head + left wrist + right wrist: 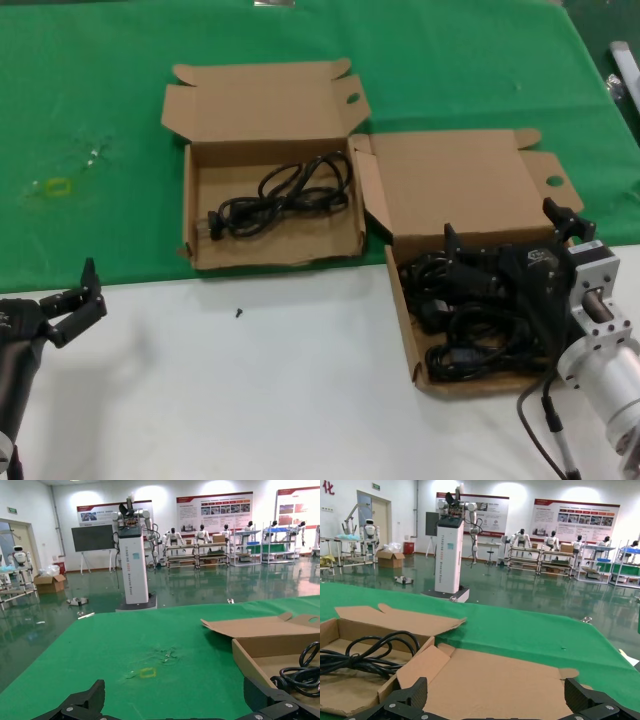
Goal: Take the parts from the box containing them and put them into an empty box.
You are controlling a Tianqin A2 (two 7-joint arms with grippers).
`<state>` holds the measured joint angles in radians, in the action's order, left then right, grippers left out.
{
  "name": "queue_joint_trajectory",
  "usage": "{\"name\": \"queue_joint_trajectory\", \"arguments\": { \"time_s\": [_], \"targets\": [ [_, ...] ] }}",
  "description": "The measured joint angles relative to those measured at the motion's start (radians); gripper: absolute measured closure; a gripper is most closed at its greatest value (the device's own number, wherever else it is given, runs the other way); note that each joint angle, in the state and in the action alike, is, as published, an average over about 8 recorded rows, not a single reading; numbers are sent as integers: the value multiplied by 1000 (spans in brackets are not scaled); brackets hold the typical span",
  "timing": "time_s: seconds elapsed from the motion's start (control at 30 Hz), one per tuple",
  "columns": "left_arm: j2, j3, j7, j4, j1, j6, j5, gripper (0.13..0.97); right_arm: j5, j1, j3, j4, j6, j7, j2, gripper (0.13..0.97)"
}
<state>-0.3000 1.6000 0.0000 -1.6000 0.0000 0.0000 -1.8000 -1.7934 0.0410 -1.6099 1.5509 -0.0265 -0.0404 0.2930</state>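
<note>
Right gripper (510, 238), nearest the head camera, hangs with its fingers spread wide over the box containing them (404, 312), the nearer carton at the right on the white desk (250, 400). Inside it lies a tangle of the parts (470, 340), black coiled cords; whether a fingertip touches one I cannot tell. A good pick probably means lowering onto a single bundle's thick coil, not a loose loop, so its neighbours do not trail out. Farther back on the green cloth (90, 100) the empty box (200, 215) already holds one cord (285, 195). Left gripper (75, 300) waits spread apart at the desk's near left.
</note>
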Motion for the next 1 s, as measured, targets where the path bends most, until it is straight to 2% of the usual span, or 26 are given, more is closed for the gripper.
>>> {"name": "queue_joint_trajectory", "arguments": {
  "time_s": [1.0],
  "targets": [
    [0,0,0,0,0,0,0,132,0,0,0,0,0,0,0,129]
  ]
}}
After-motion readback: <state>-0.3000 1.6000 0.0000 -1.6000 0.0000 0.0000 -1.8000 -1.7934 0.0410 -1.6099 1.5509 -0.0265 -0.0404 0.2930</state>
